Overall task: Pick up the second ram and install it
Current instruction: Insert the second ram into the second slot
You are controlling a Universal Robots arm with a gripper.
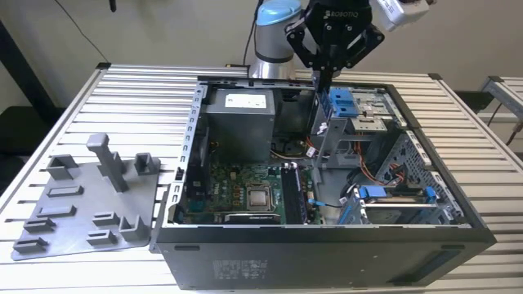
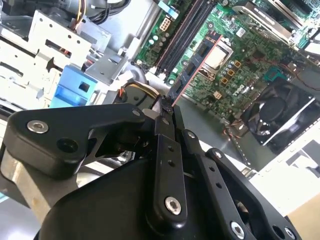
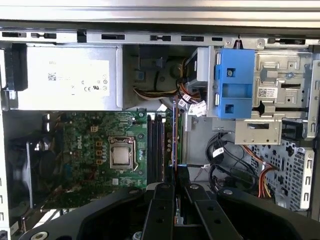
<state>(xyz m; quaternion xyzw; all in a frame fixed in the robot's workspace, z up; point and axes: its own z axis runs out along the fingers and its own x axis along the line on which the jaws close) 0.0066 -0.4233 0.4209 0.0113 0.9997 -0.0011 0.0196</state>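
Observation:
The second ram (image 2: 192,67) is a long, thin board seen edge-on, and my gripper (image 2: 167,107) is shut on the middle of it. In the exterior view the gripper (image 1: 327,68) hangs above the back of the open computer case (image 1: 327,245), with the ram (image 1: 324,86) held level in it. In the first wrist view the ram (image 3: 174,135) shows as a narrow vertical line beyond the gripper (image 3: 176,172). It sits over the black memory slots (image 3: 155,145) beside the processor socket (image 3: 121,156). The stick is in the air above the motherboard (image 1: 237,190).
A grey holder tray (image 1: 90,208) with upright posts lies on the slatted table at the exterior view's left. Inside the case are the power supply (image 3: 65,77), a blue drive bracket (image 3: 234,82), loose cables (image 3: 225,160) and a fan (image 3: 42,165).

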